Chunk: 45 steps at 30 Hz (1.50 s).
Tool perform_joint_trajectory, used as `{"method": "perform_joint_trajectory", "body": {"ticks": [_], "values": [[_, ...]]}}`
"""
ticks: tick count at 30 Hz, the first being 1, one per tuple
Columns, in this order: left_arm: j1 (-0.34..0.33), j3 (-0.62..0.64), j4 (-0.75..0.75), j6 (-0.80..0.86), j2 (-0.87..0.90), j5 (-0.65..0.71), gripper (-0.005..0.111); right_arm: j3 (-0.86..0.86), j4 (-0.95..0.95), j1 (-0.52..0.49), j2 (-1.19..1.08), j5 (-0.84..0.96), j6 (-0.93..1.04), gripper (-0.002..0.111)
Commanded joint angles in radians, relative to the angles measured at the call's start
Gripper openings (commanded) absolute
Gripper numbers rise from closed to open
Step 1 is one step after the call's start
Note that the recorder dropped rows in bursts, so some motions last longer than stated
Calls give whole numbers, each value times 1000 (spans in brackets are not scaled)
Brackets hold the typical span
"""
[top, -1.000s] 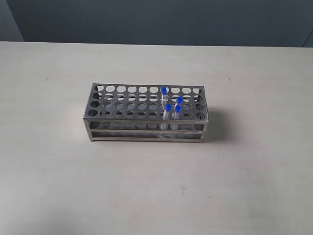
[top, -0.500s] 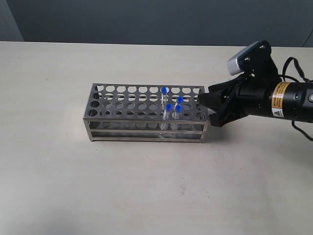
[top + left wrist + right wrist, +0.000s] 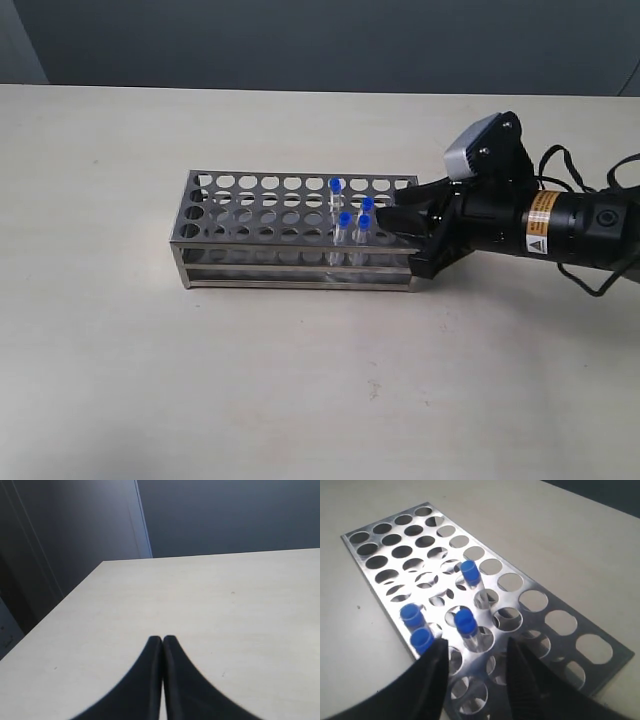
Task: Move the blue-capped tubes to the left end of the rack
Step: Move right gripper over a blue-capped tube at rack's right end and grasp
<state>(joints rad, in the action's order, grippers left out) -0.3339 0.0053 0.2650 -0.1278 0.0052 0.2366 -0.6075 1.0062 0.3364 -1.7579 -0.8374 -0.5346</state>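
First, in the exterior view, you have the stainless-steel rack (image 3: pixel 300 268) sitting lengthwise on the pale table (image 3: pixel 120 380), and all four blue-capped tubes (image 3: pixel 344 219) stand upright in its right half, clustered a few holes in from the right end; the holes toward the rack's left end hold nothing. Your right gripper (image 3: pixel 388 218) reaches in low over the rack's right end, its dark fingertips just beside the two tubes closest to that end, though from this angle you cannot tell whether they touch anything. Next, the left wrist view shows your left gripper (image 3: pixel 162 640) with its two black fingers (image 3: pixel 147 670) pressed flat against each other, nothing between them, above the table (image 3: pixel 225 605); the rack does not appear in this view. Finally, the right wrist view looks down along the rack (image 3: pixel 618 653) from its right end: the right gripper (image 3: pixel 476 645) has its fingers (image 3: pixel 432 680) spread apart, holding nothing, and one blue-capped tube (image 3: pixel 465 620) stands just ahead of the gap between the tips. Two more tubes (image 3: pixel 421 639) sit just beside one fingertip, near the rack's long edge, and the fourth (image 3: pixel 469 572) stands a couple of holes farther along toward the rack's left end.
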Motion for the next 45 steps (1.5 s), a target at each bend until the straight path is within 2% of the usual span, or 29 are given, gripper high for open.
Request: {"method": "perform_joint_trajectory", "body": {"ticks": [1, 7, 14, 19, 32, 35, 38, 39, 45], "values": [[7, -5, 0, -1, -5, -2, 1, -7, -24, 4, -4, -30, 33, 38], [7, -5, 0, 1, -5, -2, 1, -48, -24, 15, -30, -31, 33, 38], [7, -5, 0, 1, -5, -2, 1, -57, -32, 97, -69, -17, 49, 38], [7, -5, 0, 1, -5, -2, 1, -57, -116, 140, -88, 27, 120, 38], [7, -5, 0, 1, -5, -2, 1, -58, -178, 142, -104, 63, 139, 37], [7, -5, 0, 1, -5, -2, 1, -58, -178, 142, -104, 51, 139, 25], [7, -5, 0, 1, -5, -2, 1, -58, -178, 142, -104, 51, 139, 2], [7, -5, 0, 1, -5, -2, 1, -58, -178, 142, -104, 51, 139, 0], [7, -5, 0, 1, -5, -2, 1, -58, -178, 142, -76, 50, 139, 0]]}}
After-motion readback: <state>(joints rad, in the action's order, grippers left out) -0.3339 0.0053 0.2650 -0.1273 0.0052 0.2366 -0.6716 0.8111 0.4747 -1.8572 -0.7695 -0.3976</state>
